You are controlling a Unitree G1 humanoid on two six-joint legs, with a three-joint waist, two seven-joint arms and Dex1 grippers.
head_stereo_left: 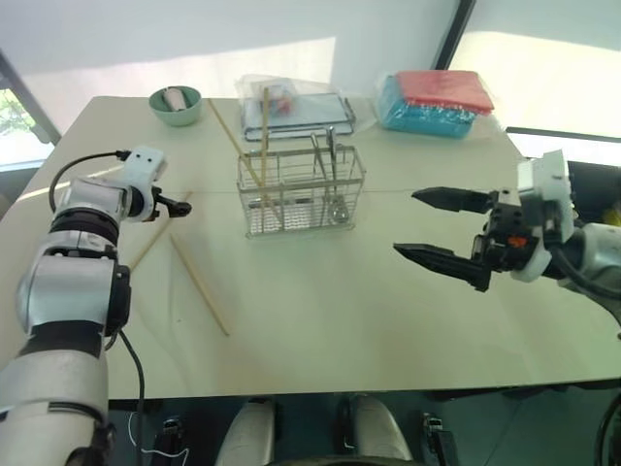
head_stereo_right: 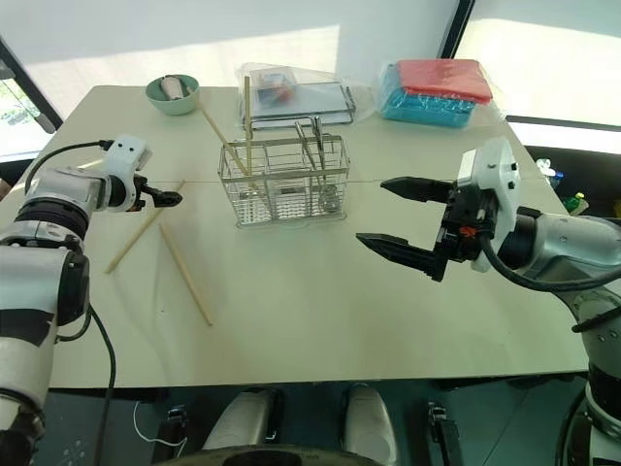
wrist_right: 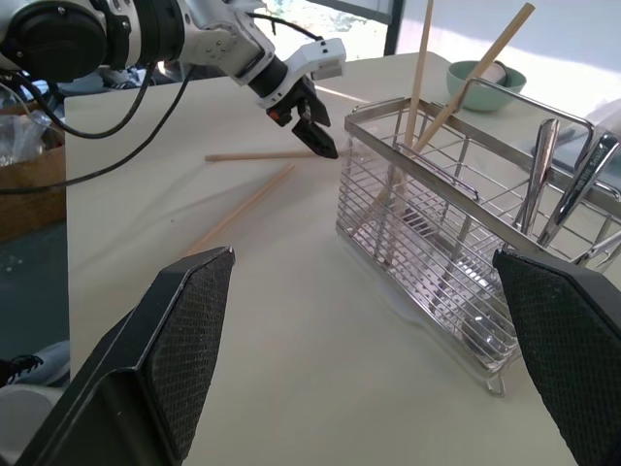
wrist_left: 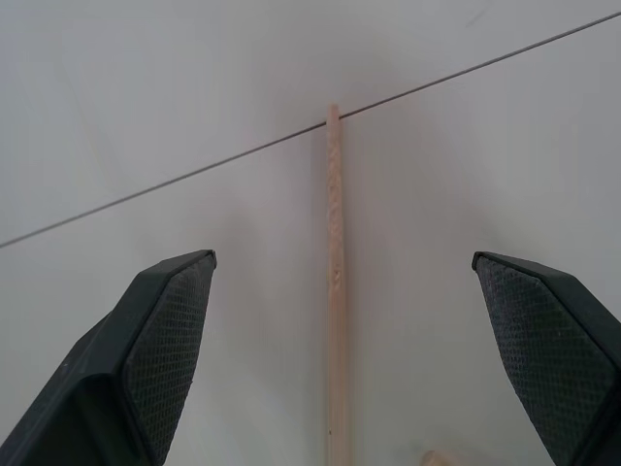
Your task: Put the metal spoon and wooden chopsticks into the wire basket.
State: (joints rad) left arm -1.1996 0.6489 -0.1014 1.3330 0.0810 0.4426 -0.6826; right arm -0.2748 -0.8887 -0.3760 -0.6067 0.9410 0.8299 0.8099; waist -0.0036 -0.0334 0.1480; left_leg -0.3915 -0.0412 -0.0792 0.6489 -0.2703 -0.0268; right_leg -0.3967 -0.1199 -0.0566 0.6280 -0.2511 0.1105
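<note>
Left of the wire basket (head_stereo_left: pixel 301 191), the left gripper (head_stereo_left: pixel 180 205), jaws apart, hovers over two wooden chopsticks (head_stereo_left: pixel 199 283) left on the table. Two chopsticks and metal utensils, apparently including the metal spoon (wrist_right: pixel 537 175), already stand inside. Right of it, the right gripper (head_stereo_left: pixel 441 229) waits agape, empty.

Scene was bright with daylight entering from the far side and the robot's left; a sunlit patch lay on the back wall. The pale table (head_stereo_left: pixel 320 301) showed mild glare, with soft shadows under the wire basket (head_stereo_left: pixel 301 190) and the loose wooden chopsticks (head_stereo_left: pixel 199 283). Focus was sharp throughout, with no motion blur.
</note>
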